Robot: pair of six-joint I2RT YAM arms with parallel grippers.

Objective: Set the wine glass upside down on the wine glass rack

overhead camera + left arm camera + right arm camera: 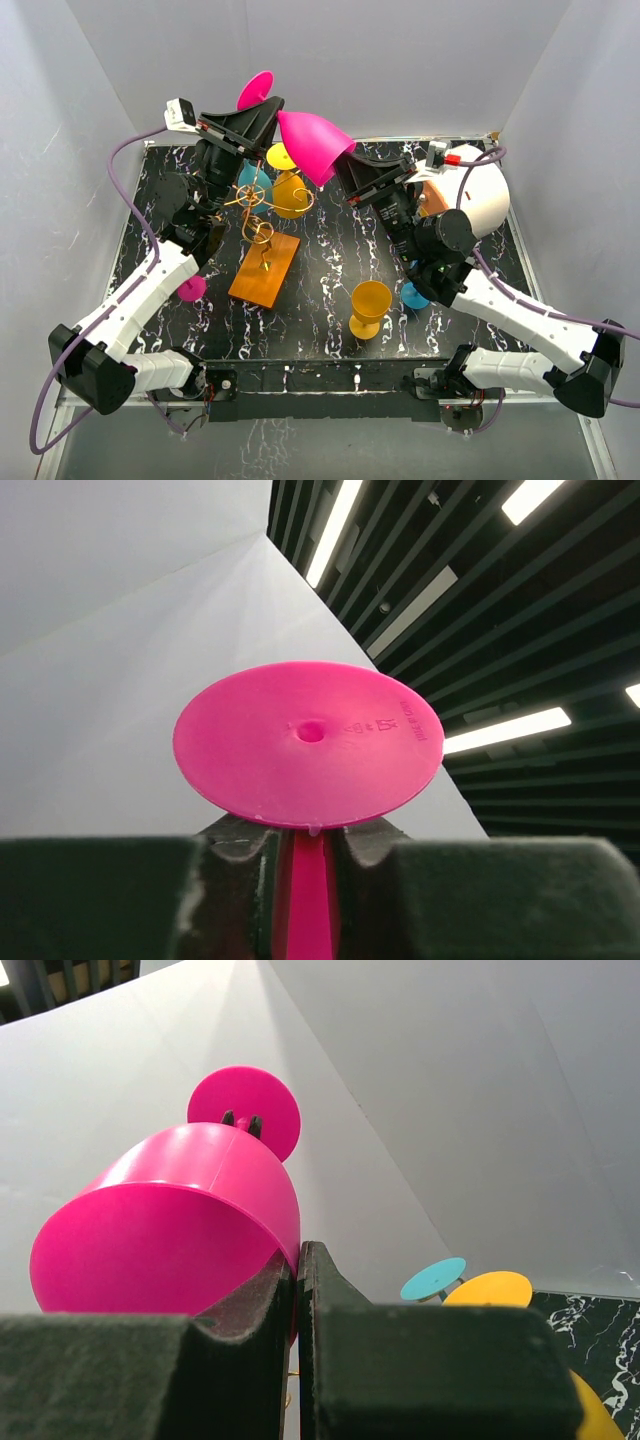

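A pink wine glass [310,145] hangs in the air above the back of the table, held by both grippers and lying nearly sideways. My left gripper [262,112] is shut on its stem [312,900] just under the round foot [310,742]. My right gripper [345,172] is shut on the bowl's rim, one finger inside the bowl [170,1230] and one outside. The wine glass rack, gold wire [262,232] on an orange base [265,270], stands below and left of centre. A yellow glass [291,192] and a blue glass [252,181] hang on it upside down.
A yellow glass [368,306] stands upright at the front centre. A blue glass part [413,295] shows beside the right arm and a pink one [192,289] by the left arm. A white-and-orange drum [478,195] sits at the back right. White walls enclose the table.
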